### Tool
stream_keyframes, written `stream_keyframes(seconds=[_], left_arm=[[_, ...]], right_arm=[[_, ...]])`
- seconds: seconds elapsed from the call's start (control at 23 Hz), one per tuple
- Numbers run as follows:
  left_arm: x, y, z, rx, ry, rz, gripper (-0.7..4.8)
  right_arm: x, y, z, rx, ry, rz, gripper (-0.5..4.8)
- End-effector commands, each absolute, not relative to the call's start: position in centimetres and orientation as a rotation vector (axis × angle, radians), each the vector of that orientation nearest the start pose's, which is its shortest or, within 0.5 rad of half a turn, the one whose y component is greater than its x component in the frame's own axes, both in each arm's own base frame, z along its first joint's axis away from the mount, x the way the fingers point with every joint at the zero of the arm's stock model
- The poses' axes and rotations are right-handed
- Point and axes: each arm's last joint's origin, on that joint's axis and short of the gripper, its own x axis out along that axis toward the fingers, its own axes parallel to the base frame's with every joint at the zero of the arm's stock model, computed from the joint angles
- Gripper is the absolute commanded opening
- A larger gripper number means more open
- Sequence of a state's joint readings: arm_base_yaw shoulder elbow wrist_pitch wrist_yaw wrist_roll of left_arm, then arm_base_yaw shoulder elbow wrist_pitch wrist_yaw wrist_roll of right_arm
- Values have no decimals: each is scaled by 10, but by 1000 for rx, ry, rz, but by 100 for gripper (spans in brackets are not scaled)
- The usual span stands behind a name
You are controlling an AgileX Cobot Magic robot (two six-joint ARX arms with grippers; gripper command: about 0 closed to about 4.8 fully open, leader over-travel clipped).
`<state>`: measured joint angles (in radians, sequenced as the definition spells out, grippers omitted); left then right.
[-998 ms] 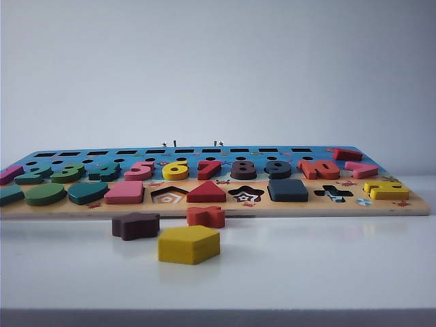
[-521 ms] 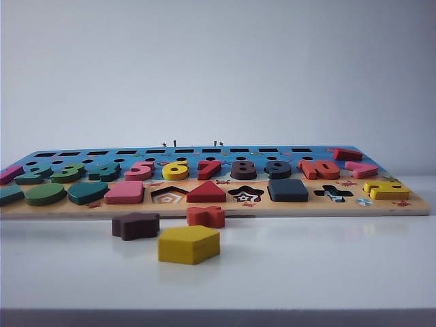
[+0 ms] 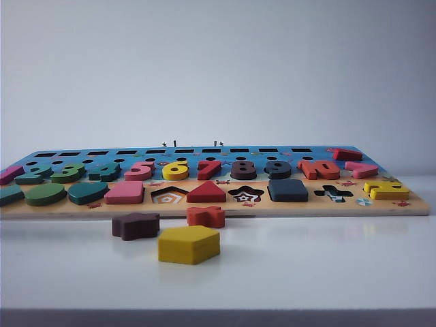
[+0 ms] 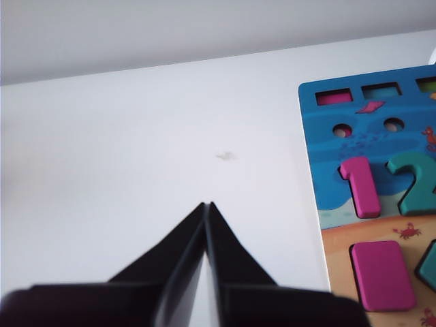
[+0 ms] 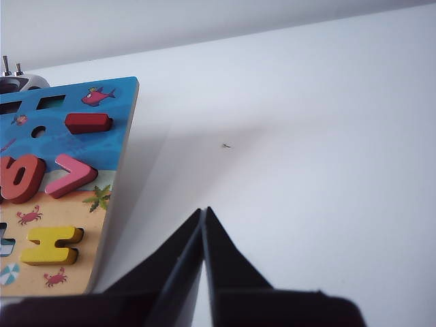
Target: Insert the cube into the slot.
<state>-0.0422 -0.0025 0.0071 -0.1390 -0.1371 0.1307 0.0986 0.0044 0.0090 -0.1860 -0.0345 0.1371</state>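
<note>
Cube (image 3: 287, 190) already sits flush in its slot on the puzzle board (image 3: 225, 210), at about two o'clock from the yellow pentagon (image 3: 189, 244); nothing looks left to do. Left gripper (image 4: 208, 206) and right gripper (image 5: 203, 212) hover over bare table, both closed and empty.

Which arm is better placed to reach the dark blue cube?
Right, probably. The cube sits right of the middle of the board; the right gripper, jaws shut, is beside that end, the left gripper beside the far end.
</note>
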Motion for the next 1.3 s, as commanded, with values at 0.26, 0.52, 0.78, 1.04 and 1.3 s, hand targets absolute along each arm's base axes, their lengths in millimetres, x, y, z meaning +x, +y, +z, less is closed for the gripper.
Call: stream_keyframes(seconds=[0.26, 0.52, 0.78, 1.04, 1.3], left_arm=[[96, 0, 155, 141, 120, 82, 17], [96, 0, 155, 141, 120, 82, 17], [96, 0, 154, 141, 121, 83, 17], [96, 0, 154, 141, 121, 82, 17], [96, 0, 155, 141, 120, 83, 17]], right_arm=[[97, 11, 159, 75, 66, 138, -6], [97, 11, 167, 74, -18, 141, -6], [97, 10, 166, 70, -8, 96, -6], [97, 9, 165, 70, -1, 94, 0], [97, 8, 164, 69, 4, 59, 0]])
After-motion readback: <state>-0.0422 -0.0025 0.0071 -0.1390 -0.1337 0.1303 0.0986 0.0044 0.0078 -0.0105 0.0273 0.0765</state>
